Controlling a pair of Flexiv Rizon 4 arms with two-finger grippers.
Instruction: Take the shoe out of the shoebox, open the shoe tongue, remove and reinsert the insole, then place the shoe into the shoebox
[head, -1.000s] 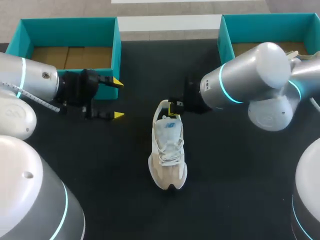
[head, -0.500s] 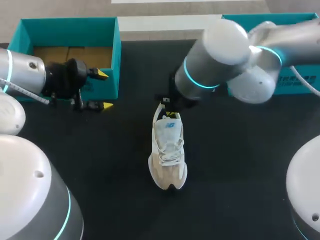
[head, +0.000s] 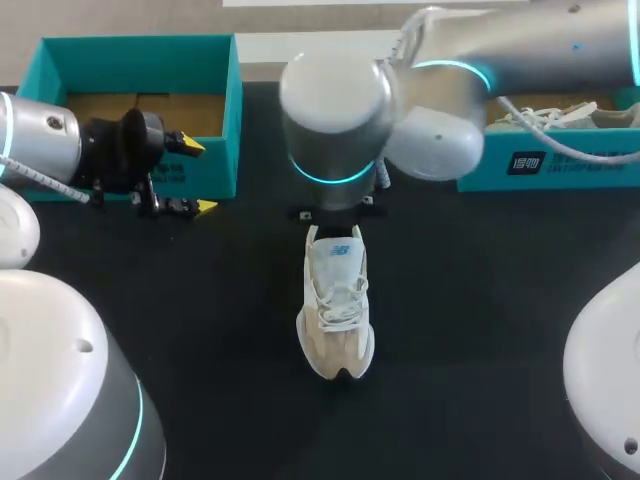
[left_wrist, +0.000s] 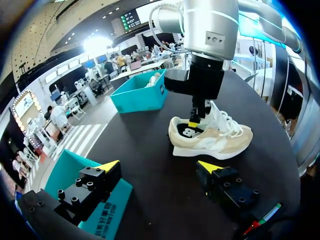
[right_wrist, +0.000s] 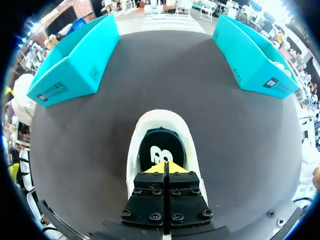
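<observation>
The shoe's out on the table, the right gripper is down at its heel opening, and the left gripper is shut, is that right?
Not quite: the left gripper is open, its yellow tips well apart, as the left wrist view shows. The shoe on the table and the right gripper at its heel opening are as you said.

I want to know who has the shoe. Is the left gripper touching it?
Apart. The head view shows bare table between the left gripper, open by the box, and the shoe.
</observation>
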